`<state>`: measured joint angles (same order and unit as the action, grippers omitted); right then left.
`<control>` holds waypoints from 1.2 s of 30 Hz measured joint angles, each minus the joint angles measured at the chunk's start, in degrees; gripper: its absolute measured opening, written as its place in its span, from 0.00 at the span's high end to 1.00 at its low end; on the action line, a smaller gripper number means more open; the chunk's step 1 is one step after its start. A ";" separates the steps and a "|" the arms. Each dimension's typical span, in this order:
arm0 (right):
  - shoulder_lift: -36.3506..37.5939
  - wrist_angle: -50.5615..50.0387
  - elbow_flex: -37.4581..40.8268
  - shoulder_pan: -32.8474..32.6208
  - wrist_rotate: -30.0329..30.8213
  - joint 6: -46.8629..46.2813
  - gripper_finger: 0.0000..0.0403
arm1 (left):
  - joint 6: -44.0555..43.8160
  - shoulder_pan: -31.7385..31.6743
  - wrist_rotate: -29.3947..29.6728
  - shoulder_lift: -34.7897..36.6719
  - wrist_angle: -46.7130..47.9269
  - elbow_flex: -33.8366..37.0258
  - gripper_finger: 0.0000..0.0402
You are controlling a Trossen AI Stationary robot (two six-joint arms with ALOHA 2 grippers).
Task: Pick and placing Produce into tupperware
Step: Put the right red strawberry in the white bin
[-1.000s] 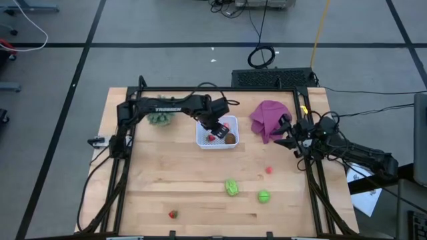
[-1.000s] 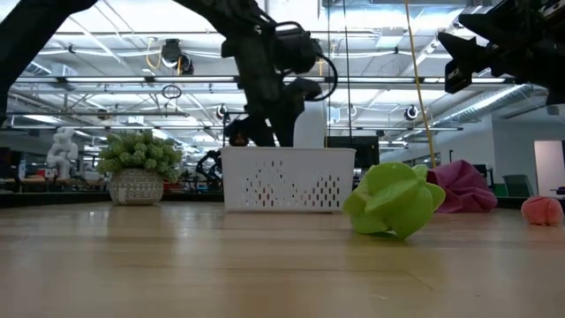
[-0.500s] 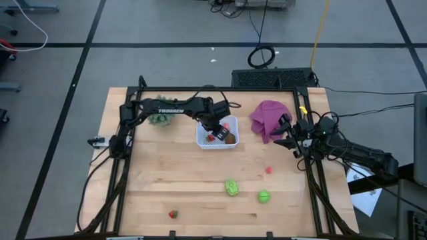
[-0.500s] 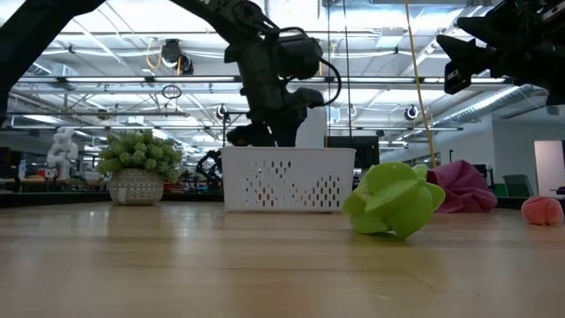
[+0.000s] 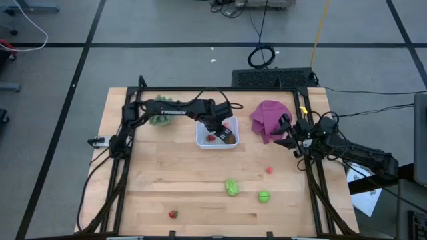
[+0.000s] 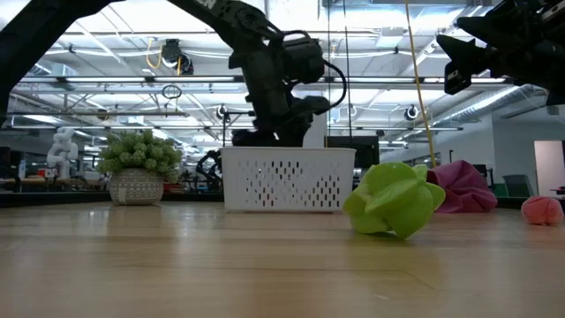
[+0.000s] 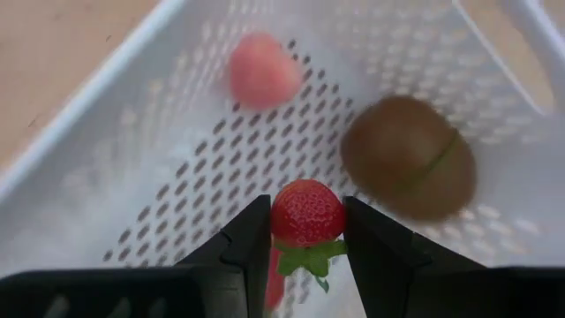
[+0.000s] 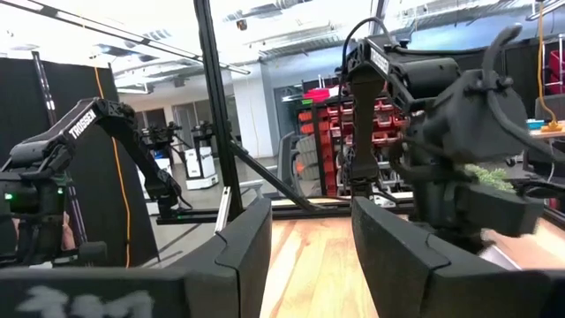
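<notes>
The white perforated tupperware [image 5: 217, 134] stands at the table's far middle, also seen in the low view [image 6: 289, 179]. In it lie a brown oval [image 7: 408, 157] and a pink bit [image 7: 262, 71]. My left gripper [image 7: 306, 231] hangs inside it, shut on a red strawberry [image 7: 306, 214]. On the bare table lie a leafy green piece [image 5: 231, 187], a green ball [image 5: 264, 196], a pink-red bit [image 5: 269, 170] and another strawberry [image 5: 173, 214]. My right gripper [image 8: 311, 256] waits open at the table's right edge [image 5: 287, 133]. My left gripper pinches the strawberry by its two red sides [image 7: 281, 216] between both fingers, coming from above and pointing down into the tupperware. The berry is lifted clear above the perforated base, its green leaf end [image 7: 305, 259] toward the gripper.
A purple cloth [image 5: 268, 119] lies right of the tupperware, near my right gripper. A spiky grey-green plant in a pot [image 5: 159, 117] stands left of it under my left arm. A black frame rims the table. Bare wood spreads over the near left part.
My left gripper has come down toward the tupperware and a little to the right, its arm stretching lower over the plant. The things on the table have stayed where they were.
</notes>
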<state>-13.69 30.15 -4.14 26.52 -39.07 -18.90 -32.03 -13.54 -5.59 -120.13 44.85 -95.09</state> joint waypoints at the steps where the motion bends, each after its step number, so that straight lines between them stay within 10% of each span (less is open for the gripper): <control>1: 0.00 0.02 0.00 -0.02 0.00 -0.10 0.63 | 0.08 -0.20 -0.27 -0.16 0.14 0.00 0.68; 36: -0.42 -0.04 -0.04 0.00 -0.17 0.09 0.63 | 0.10 -1.48 -5.57 -1.23 0.21 0.02 0.67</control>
<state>-14.11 30.11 -4.19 26.52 -39.24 -18.81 -31.92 -15.02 -11.16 -121.36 45.06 -95.07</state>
